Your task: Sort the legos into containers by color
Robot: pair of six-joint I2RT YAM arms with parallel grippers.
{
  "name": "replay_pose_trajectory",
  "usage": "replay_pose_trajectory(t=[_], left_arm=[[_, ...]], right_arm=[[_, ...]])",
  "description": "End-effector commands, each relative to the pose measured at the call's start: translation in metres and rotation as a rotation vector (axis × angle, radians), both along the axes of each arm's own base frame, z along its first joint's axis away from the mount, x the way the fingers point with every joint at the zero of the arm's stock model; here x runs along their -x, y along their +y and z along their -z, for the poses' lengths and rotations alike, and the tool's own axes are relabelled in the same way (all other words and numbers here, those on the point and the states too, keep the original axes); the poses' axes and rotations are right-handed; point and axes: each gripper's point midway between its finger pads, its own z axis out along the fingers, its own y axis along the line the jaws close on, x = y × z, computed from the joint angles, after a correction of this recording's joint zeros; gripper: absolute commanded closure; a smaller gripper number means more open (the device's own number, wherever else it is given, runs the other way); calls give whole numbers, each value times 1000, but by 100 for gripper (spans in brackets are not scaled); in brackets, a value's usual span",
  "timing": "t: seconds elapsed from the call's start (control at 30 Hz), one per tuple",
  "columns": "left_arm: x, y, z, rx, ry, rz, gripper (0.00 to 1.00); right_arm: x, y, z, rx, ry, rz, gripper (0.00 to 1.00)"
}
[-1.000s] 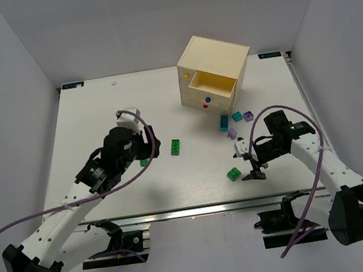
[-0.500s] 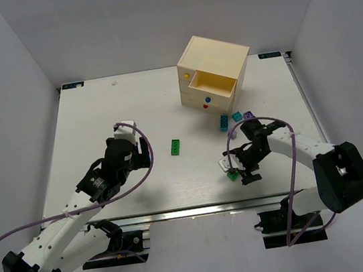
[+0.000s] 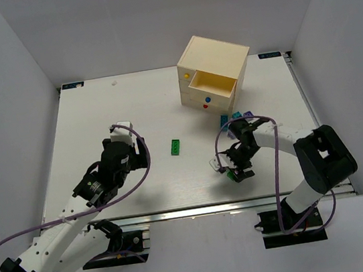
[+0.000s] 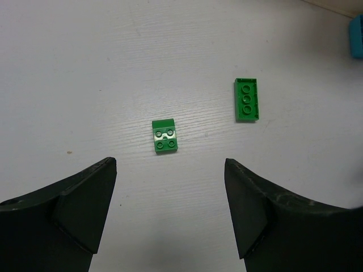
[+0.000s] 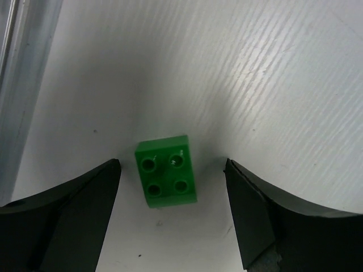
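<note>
Green lego (image 3: pixel 176 147), long axis approx near-far

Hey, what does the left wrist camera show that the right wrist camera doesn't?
Only the left wrist view: a small green lego just ahead of the left claw, a long green lego farther right, and a teal-blue piece cut off at the edge. Only the right wrist view: a square green lego between the right claw fingers without touching them, and a metal rail. Both: open claws above the white table.
</note>
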Motion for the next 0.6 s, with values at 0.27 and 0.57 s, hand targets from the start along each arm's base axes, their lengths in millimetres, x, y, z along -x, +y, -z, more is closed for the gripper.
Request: replay_pose_trajectory(t=[0.27, 0.57], left_arm=[[-1, 2, -2, 1, -16, -4, 14], [-2, 0, 1, -3, -4, 1, 13]], right_arm=[[-9, -10, 7, 107, 5, 17, 50], [-25, 55, -126, -246, 37, 165, 95]])
